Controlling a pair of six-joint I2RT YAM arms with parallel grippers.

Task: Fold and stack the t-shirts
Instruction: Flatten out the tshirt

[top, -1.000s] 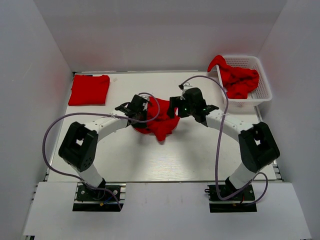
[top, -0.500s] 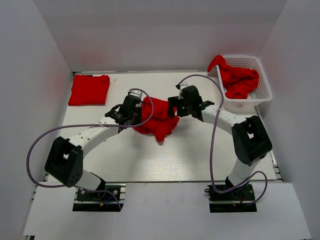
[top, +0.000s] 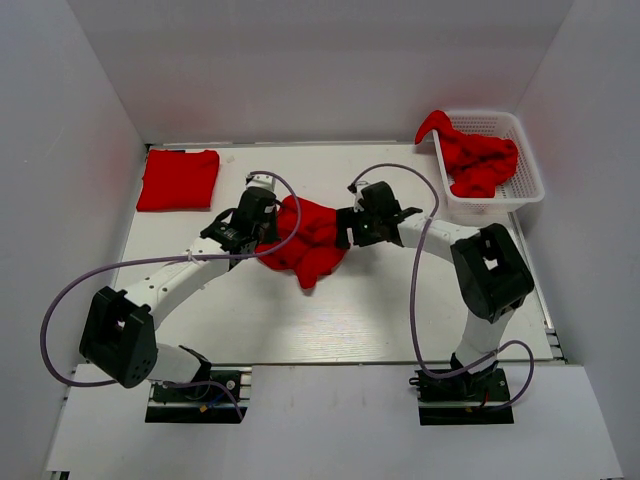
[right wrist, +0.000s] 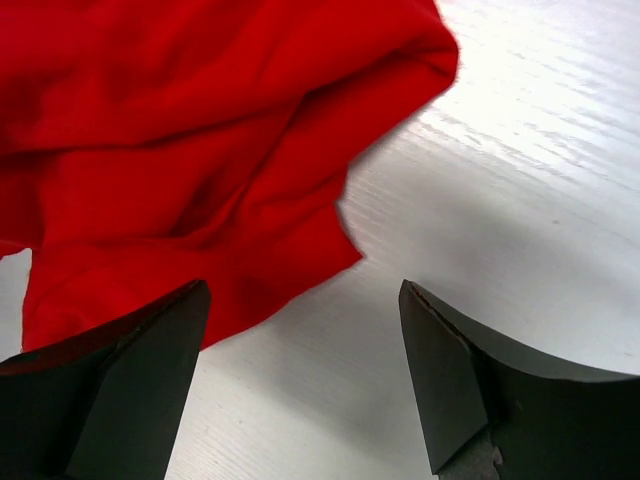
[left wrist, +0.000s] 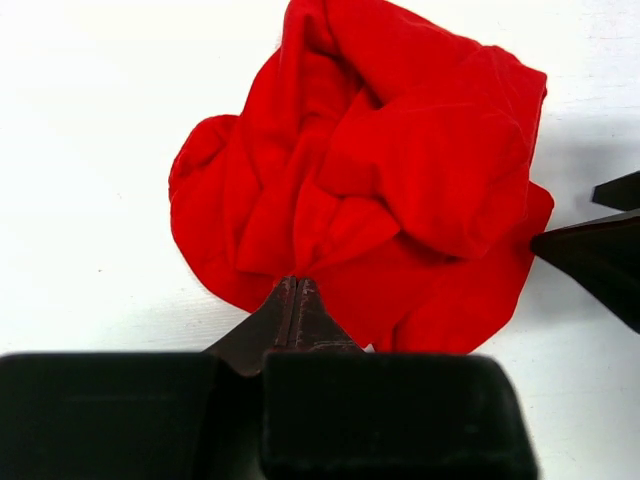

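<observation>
A crumpled red t-shirt lies bunched on the white table's middle. My left gripper sits at its left edge; in the left wrist view the gripper is shut, its tips pinching a fold of the shirt. My right gripper is at the shirt's right edge. In the right wrist view it is open and empty, low over the table, with a corner of the shirt lying just ahead of its left finger. A folded red t-shirt lies flat at the far left.
A white basket at the far right holds more crumpled red t-shirts, one draping over its left rim. White walls enclose the table on three sides. The right gripper's dark finger shows in the left wrist view.
The left arm has reached farther over the table and moved left with the shirt. The shirt has settled into a lower bunch. The right gripper now stands open at its edge.
</observation>
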